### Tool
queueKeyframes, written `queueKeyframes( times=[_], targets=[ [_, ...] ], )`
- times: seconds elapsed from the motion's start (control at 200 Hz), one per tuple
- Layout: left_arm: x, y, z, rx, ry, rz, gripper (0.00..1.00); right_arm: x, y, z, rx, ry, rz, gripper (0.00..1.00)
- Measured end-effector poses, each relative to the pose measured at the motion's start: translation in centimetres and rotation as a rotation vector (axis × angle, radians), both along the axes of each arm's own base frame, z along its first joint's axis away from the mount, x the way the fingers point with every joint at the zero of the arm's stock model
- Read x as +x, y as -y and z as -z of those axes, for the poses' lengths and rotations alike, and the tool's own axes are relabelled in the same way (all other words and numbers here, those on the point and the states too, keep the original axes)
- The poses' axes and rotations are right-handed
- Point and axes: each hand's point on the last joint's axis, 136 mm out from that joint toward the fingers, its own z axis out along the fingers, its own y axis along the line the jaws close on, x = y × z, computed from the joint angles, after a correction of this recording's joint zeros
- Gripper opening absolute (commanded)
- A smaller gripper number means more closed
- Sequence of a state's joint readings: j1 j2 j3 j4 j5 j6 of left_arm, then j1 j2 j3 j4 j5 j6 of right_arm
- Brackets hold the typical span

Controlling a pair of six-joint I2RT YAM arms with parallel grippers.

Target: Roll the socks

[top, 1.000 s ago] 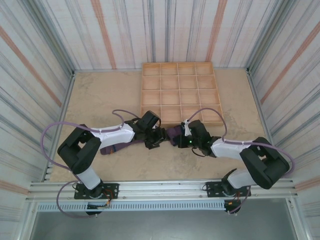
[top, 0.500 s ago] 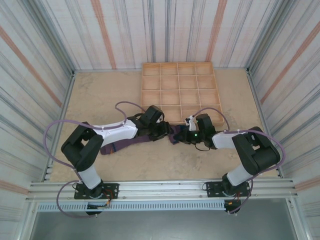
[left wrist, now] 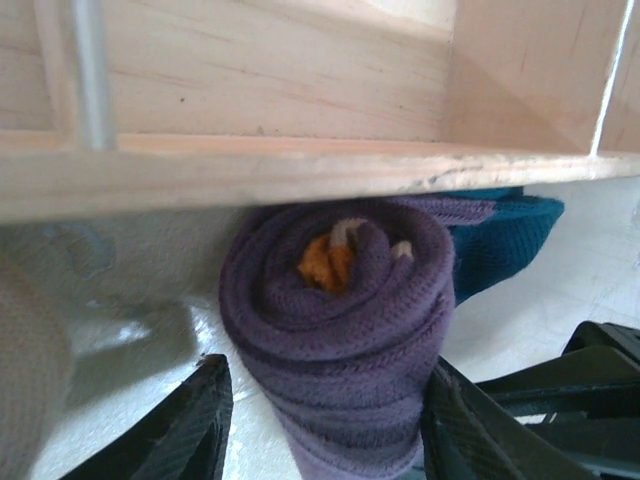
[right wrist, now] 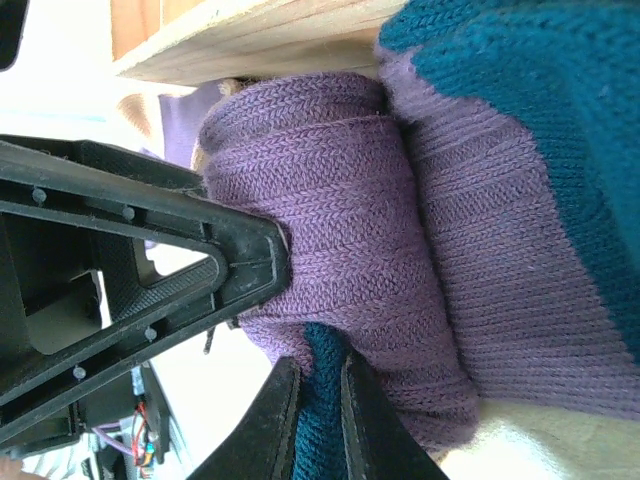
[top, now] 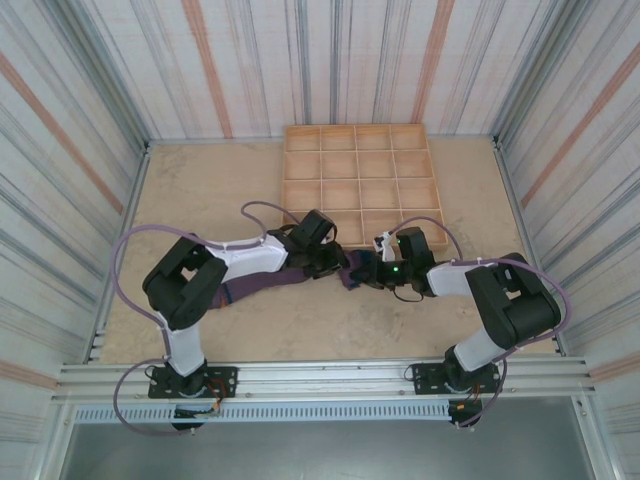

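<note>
A: Top view first. Where are the socks [top: 245, 291] lying?
B: They are laid as a purple strip across the middle of the table [top: 200, 190]. The loose tail points toward the left edge. The rolled end [top: 348, 277] is butted against the near edge of the wooden tray [top: 358, 179]. Both arms are stretched low and inward. The left gripper [top: 328, 262] and right gripper [top: 371, 272] are set at the roll from opposite sides.

A: Left wrist?
B: The rolled end [left wrist: 335, 340] is seen end-on under the tray rim [left wrist: 250, 175]. An orange core [left wrist: 325, 262] is wound in at the centre and a teal patch [left wrist: 505, 235] lies behind. The roll is straddled by the left gripper [left wrist: 328, 372], jaws partly apart. A sliver of table is seen between one finger [left wrist: 190, 420] and the knit, so no clamp is made yet.

A: Right wrist?
B: The right gripper [right wrist: 318, 365] is all but closed. A thin teal fold is pinched between its tips at the roll's lower side. A left gripper finger [right wrist: 240, 265] is pressed against the purple knit [right wrist: 340, 230].

A: Handling?
B: A soft, light, springy knit is expected, neither fragile nor slippery. Unwinding is likely if the roll is let go. It is best taken across its full thickness and squeezed well in. With a one-layer pinch, only that layer is likely to be pulled out.
</note>
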State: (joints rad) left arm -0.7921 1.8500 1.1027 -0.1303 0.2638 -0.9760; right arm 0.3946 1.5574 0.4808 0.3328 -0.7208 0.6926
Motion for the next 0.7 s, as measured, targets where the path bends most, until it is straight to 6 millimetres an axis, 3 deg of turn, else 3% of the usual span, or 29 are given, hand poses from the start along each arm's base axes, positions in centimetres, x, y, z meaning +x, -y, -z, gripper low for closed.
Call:
queueKeyframes(
  times=[0.17, 0.346, 0.586, 0.696],
  targets=[
    [0.1, 0.8, 0.2, 0.009, -0.017, -0.003, 0.22, -0.3, 0.3, -0.1, -0.009, -0.012, 0.005, 0.08],
    [-0.1, 1.2, 0.1, 0.007, -0.037, -0.008, 0.02, -0.7, 0.9, -0.6, -0.042, 0.000, 0.015, 0.31],
    [-0.7, 0.9, 0.3, 0.023, -0.072, -0.023, 0.00, -3.3, 1.6, -1.4, -0.189, 0.048, -0.027, 0.61],
    [-1.5, 0.7, 0.3, 0.036, -0.104, -0.033, 0.00, -4.6, 1.0, -2.4, -0.268, 0.120, -0.079, 0.68]
  ],
)
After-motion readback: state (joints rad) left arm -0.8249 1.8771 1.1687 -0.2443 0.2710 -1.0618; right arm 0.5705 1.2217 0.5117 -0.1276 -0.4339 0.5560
